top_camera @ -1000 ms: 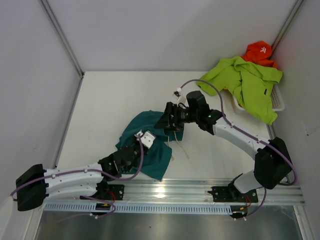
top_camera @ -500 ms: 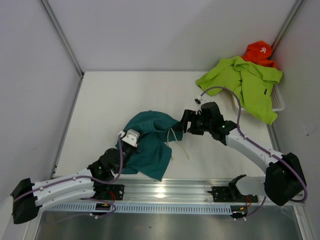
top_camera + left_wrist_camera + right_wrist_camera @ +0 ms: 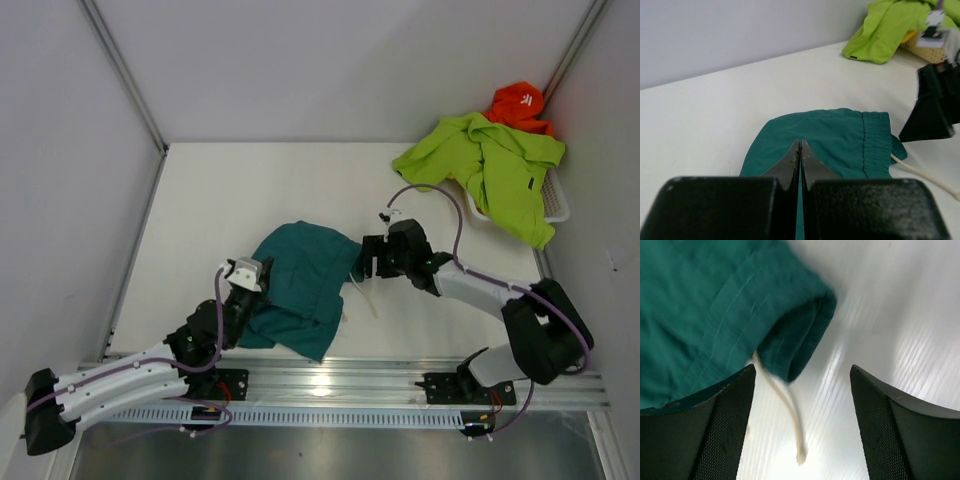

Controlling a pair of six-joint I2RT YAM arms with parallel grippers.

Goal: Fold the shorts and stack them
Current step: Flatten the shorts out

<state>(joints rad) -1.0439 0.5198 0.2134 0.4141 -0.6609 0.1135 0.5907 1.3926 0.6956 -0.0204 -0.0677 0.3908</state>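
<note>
**Teal pair lying between the two arms**

The teal shorts (image 3: 300, 285) lie rumpled on the bench, mid-width and a little towards its near edge. Their long axis runs left to right, from one arm to the other. The left gripper (image 3: 800, 143) is clenched well above the cloth's left edge with nothing between its fingers. The right gripper (image 3: 802, 371) stands released, jaws wide. The waistband corner and the white drawstring (image 3: 785, 415) sit right between them, which makes it the nearer arm for that end. The lime green shorts (image 3: 490, 165) hang over the white basket (image 3: 558, 208) in the far right corner, well apart.
</note>
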